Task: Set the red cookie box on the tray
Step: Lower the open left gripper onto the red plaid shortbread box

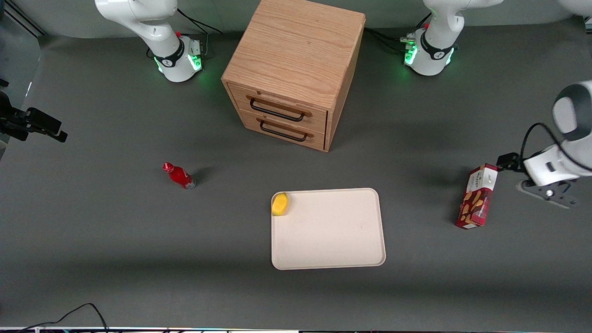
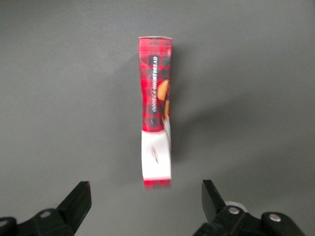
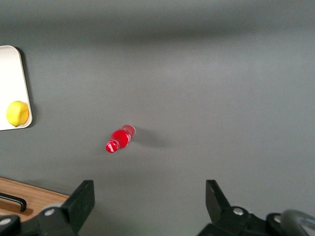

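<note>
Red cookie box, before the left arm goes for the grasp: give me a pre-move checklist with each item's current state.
1. Gripper open, holding nothing: ok.
2. Red cookie box free on the table, nothing touching it: ok.
3. Box lined up between the fingers in the left wrist view: ok.
4. Gripper down at box height: not yet.
5. Tray has bare room for the box: ok; only a lemon sits in one corner.

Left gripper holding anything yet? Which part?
Nothing held. The gripper is open, above the red cookie box, which stands on the table untouched.
</note>
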